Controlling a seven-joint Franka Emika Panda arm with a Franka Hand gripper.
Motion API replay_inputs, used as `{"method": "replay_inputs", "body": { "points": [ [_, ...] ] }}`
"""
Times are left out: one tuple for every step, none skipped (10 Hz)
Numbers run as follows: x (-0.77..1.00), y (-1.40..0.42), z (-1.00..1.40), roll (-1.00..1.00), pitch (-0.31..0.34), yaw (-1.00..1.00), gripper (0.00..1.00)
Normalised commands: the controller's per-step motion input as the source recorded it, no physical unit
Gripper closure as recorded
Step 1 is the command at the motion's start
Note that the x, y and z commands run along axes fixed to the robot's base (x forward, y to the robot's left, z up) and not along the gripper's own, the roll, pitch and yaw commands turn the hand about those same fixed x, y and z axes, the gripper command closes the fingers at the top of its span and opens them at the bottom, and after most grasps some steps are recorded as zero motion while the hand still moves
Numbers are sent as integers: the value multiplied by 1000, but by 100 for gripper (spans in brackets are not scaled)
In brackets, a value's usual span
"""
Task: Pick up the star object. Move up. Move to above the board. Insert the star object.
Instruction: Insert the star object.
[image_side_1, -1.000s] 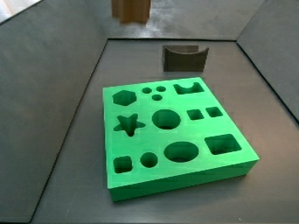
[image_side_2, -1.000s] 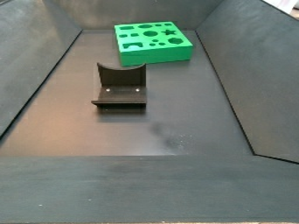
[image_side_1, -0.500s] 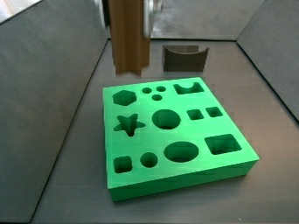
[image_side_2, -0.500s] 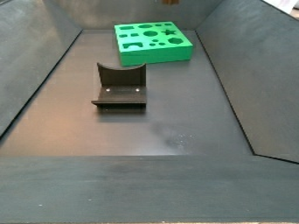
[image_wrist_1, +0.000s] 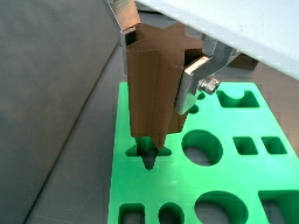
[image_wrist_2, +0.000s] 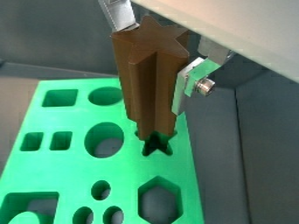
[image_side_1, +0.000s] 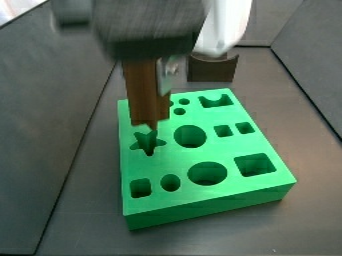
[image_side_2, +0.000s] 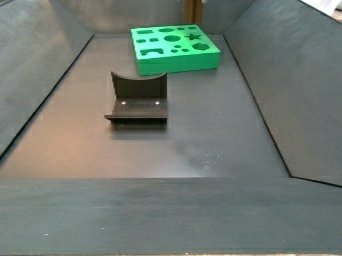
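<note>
— Where's the tool (image_wrist_1: 158, 52)?
— In a wrist view it hangs above the board (image_wrist_1: 263, 171), its silver fingers (image_wrist_1: 194, 80) closed flat against the sides of the peg (image_wrist_1: 152, 92). The peg stands upright, and its lower tip sits just above the star hole (image_wrist_1: 151, 156), not yet entering it.

— Same from the other wrist camera?
— Yes. The tool (image_wrist_2: 156, 48) clamps the peg (image_wrist_2: 149, 83) near its top, one finger (image_wrist_2: 193, 80) with a screw plain to see. The peg's end hovers just above the star hole (image_wrist_2: 153, 145), which sits between a round hole and a hexagon on the board (image_wrist_2: 59, 166).

— And from the side?
— In a side view the tool (image_side_1: 147, 68) is blurred, low over the board's (image_side_1: 201, 150) rear left part. The peg (image_side_1: 144, 98) points straight down at the star hole (image_side_1: 147, 143); how high the tip is, I cannot tell. The fixture (image_side_1: 211, 67) stands on the floor behind the board.

— The last camera?
— It looks from far off. The board (image_side_2: 175, 47) lies at the far end of the floor, the fixture (image_side_2: 136, 100) nearer, well apart from it. The peg (image_side_2: 197, 10) shows only as a brown sliver at the frame's top edge, above the board; the tool itself is out of frame there.
</note>
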Motion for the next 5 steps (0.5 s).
{"method": "replay_inputs", "body": {
  "points": [
    [26, -17, -274, 19, -50, -11, 100],
    [14, -69, -520, 31, -129, -103, 100],
    [0, -57, -477, 41, -129, -89, 100],
    [6, -34, -509, 21, -139, -109, 100],
    [0, -9, -460, 29, -117, -171, 100]
  ]
}}
